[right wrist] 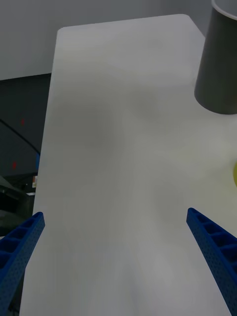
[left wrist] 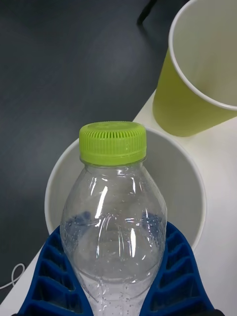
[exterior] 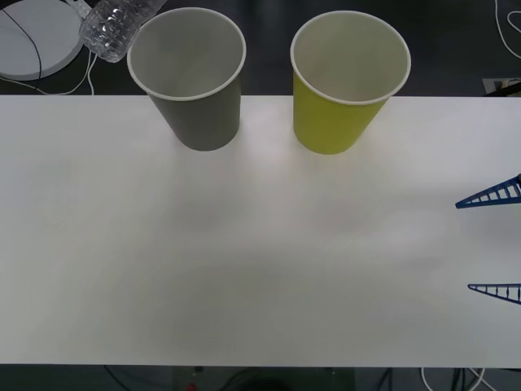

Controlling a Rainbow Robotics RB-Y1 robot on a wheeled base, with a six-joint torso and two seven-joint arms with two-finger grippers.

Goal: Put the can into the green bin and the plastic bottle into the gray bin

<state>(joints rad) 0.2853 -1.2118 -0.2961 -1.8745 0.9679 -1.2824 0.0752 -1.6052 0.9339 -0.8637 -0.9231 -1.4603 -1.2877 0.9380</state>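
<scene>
The plastic bottle (left wrist: 116,207), clear with a lime-green cap, is held between the blue fingers of my left gripper (left wrist: 116,237), which is shut on it. It hangs cap up over the white opening of the gray bin (left wrist: 54,182). From the front, the plastic bottle (exterior: 118,28) sits tilted just above the left rim of the gray bin (exterior: 199,114). The green bin (exterior: 334,122) stands upright to the right of the gray one, also seen as the green bin (left wrist: 182,113). My right gripper (exterior: 464,246) is open near the table's right edge, holding nothing. The can is out of view.
Both bins stand along the far edge of the white table (exterior: 244,261), whose broad surface lies between them and the near edge. A white round object (exterior: 32,37) with a cable lies on the dark floor beyond the far left corner.
</scene>
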